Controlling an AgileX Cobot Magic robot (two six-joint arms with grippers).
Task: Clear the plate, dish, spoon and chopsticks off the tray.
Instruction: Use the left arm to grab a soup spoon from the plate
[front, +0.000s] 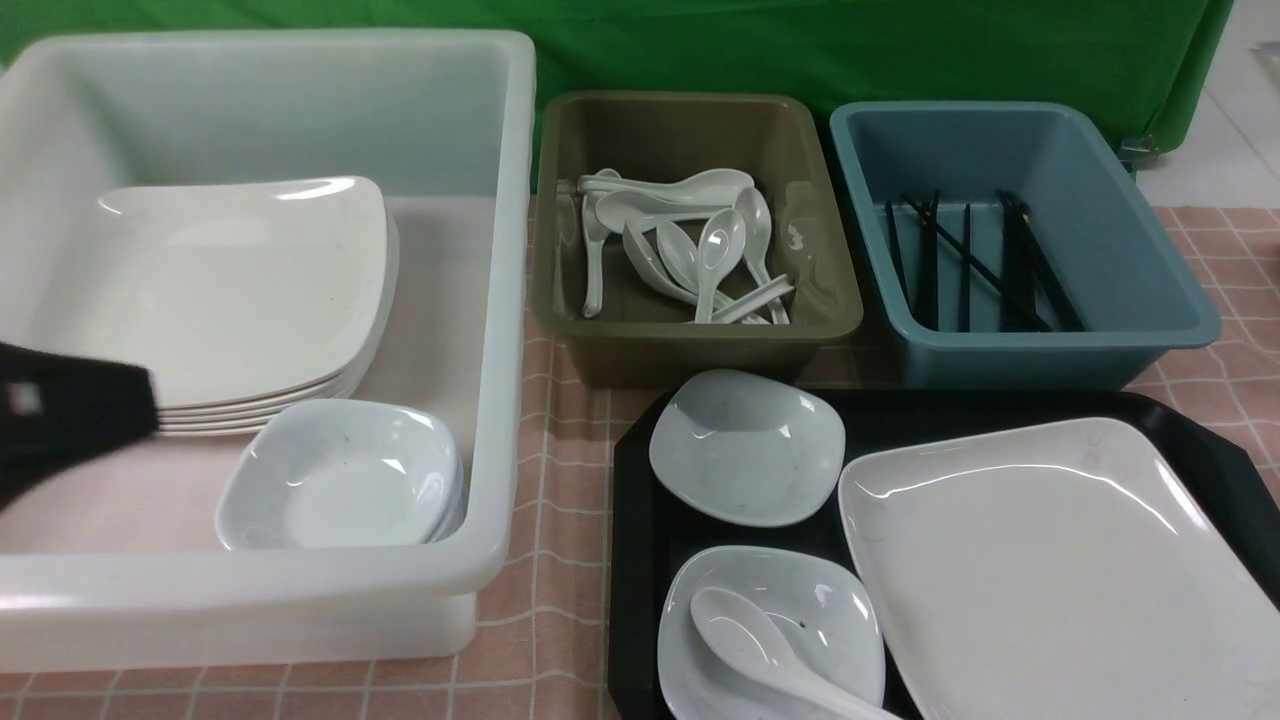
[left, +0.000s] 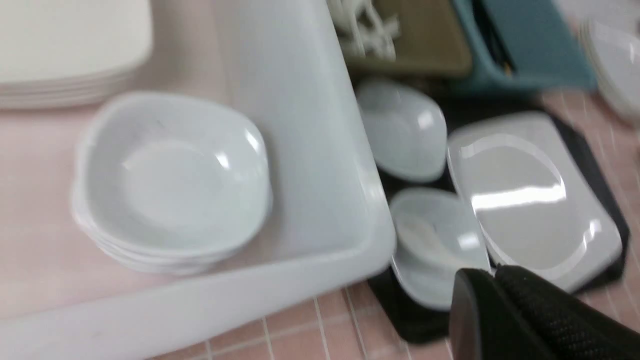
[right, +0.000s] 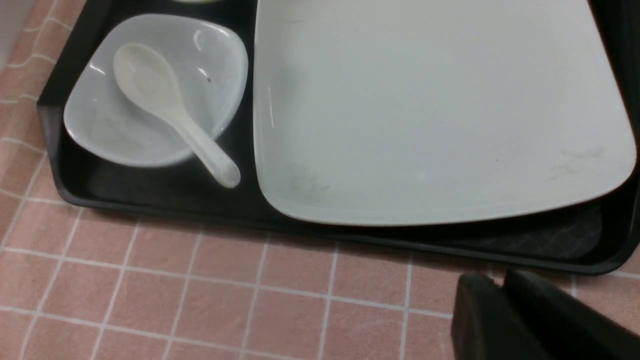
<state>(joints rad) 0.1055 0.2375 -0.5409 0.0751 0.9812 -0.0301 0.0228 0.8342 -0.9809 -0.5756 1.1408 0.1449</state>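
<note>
- Our right gripper (right: 500, 287) hangs over the desk (right: 200, 300), just outside the near rim of the tray (right: 65, 165). Its fingers sit close side by side with nothing between them. We cannot tell whether they are pressed together or slightly parted.
- Our left gripper (left: 492, 280) is pressed together and empty, by the near corner of the white tub (front: 500, 300). The tray lies off to its right.
- The plate (right: 430, 110) lies flat on the tray, straight ahead of the right gripper and nearest to it.
- We judge the plate stiff, glossy and slippery, and the heaviest piece here. Its rounded near edge lifts a little clear of the tray floor, so we would pinch the rim there, deep enough that it cannot slide out.
- The spoon (right: 165, 105) rests in the dish (right: 125, 135), beyond the plate on the side towards our left arm. Its handle pokes over the dish's rim.
- We expect the spoon to be light but smooth, and that overhanging handle is the place to take it.
- A second dish (front: 745, 445) sits farther back on the tray. Both dishes look light and rigid, so one wall pinched at the rim should serve.
- The chopsticks (front: 970, 265) lie in the blue bin (front: 1150, 330), well ahead of both grippers. We see none on the tray.
</note>
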